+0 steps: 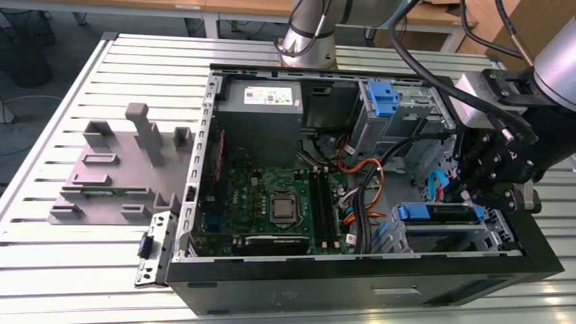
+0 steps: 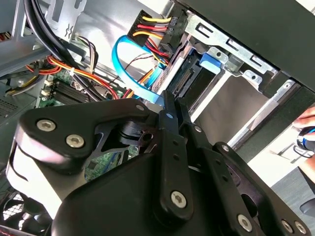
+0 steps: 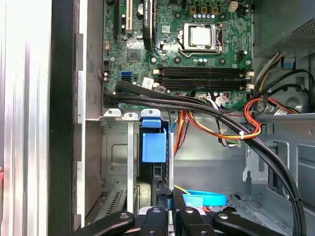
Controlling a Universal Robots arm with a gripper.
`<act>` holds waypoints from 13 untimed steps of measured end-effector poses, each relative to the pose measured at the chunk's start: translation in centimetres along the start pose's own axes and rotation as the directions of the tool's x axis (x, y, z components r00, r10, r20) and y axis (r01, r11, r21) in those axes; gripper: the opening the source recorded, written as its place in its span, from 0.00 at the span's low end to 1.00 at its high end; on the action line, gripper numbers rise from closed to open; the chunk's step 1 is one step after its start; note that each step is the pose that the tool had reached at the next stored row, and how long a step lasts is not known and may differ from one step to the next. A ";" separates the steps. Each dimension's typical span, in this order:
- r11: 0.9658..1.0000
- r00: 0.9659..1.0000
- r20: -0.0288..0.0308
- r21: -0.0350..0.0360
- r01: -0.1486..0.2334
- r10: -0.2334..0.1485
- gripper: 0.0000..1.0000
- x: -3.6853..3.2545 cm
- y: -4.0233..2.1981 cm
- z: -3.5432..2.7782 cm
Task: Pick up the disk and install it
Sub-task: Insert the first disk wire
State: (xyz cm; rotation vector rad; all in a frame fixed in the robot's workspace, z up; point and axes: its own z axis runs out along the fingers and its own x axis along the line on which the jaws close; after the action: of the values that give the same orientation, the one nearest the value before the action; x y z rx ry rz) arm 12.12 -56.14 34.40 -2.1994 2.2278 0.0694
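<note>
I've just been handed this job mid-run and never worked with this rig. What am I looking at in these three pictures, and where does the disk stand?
The machine is one robot arm with a black gripper at its end. The exterior view comes from a camera off the arm, looking down on an open computer case that lies on a slatted metal table. Beside the case, toward the exterior view's left, sits a grey holder with upright posts. The two wrist views come from cameras riding near the gripper, so its black links crowd both.

Inside the case you see the green circuit board, bundles of cables and a grey power box.

The disk, in its blue frame, sits in the drive bay at the case's corner. The gripper is right at its end, fingers together, with nothing visibly between them.
</note>
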 end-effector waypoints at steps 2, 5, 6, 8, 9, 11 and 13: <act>1.000 1.000 0.000 0.000 0.000 0.000 0.16 0.06 0.00 0.01; 1.000 1.000 0.000 0.000 0.000 0.000 0.16 0.29 0.00 0.00; 1.000 1.000 0.000 0.000 0.000 0.000 0.16 0.33 0.00 0.01; 1.000 1.000 0.000 0.000 0.000 0.000 0.16 0.36 0.00 0.05; 1.000 1.000 0.000 0.000 0.000 0.000 0.16 0.37 0.00 0.07; 1.000 1.000 0.000 0.000 0.000 0.000 0.16 0.40 -0.01 0.08; 1.000 1.000 0.000 0.000 0.000 0.000 0.16 0.49 -0.01 0.14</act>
State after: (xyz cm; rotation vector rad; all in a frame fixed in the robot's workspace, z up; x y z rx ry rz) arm 12.12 -56.62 34.24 -2.1992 2.2276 0.0697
